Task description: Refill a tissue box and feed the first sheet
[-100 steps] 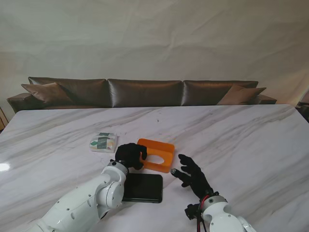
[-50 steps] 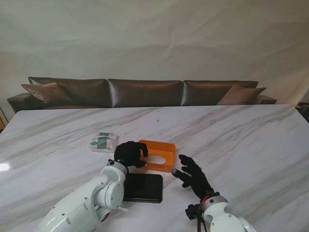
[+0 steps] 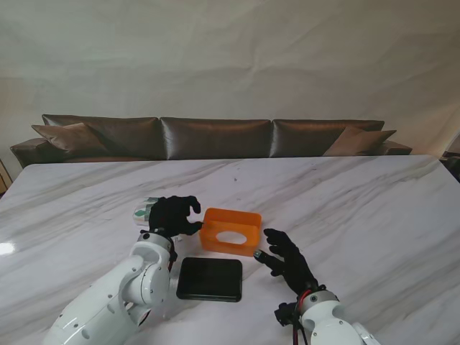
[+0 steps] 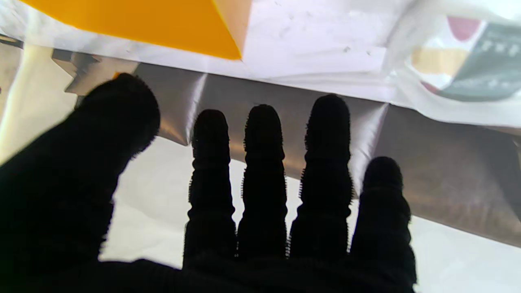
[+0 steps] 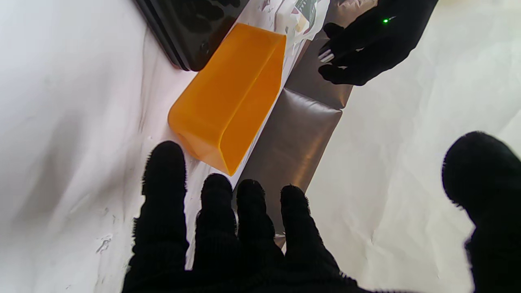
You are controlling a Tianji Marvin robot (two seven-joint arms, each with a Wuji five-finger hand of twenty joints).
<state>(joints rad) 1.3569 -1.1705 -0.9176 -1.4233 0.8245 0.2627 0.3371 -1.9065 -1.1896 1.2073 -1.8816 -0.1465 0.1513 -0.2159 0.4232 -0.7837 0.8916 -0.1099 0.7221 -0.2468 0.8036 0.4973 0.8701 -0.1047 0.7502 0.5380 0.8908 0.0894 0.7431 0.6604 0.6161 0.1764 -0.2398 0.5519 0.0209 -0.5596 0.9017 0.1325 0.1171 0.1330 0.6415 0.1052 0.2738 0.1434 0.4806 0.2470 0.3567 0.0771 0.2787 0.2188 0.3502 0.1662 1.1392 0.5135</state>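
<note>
A pale, creased backdrop (image 3: 230,57) fills the far side of the room, and in front of it stands a long brown leather sofa (image 3: 215,136) with smooth cushions and a slight sheen. The table (image 3: 359,201) is white marble with grey veins, with the sofa showing beyond it in both wrist views.

The white, rounded left arm (image 3: 122,295) reaches in from the near left. Its left hand (image 3: 172,214), in a black ribbed glove, hovers between the pack and the box with fingers (image 4: 263,134) spread and holding nothing. The right hand (image 3: 286,260), also gloved in black, sits just right of the box and a little nearer to me, fingers apart, thumb wide, empty.

A flat black lid (image 3: 210,279), rectangular with rounded corners and a shiny face, lies on the table nearer to me than the box.

The box (image 3: 230,231) is orange plastic, a smooth rectangular shell with an oval slot in its bottom, resting near the table's middle.

The tissue pack (image 3: 147,211), soft and wrapped in crinkled clear film with a green and white label, lies just left of the left hand, partly hidden by it.
</note>
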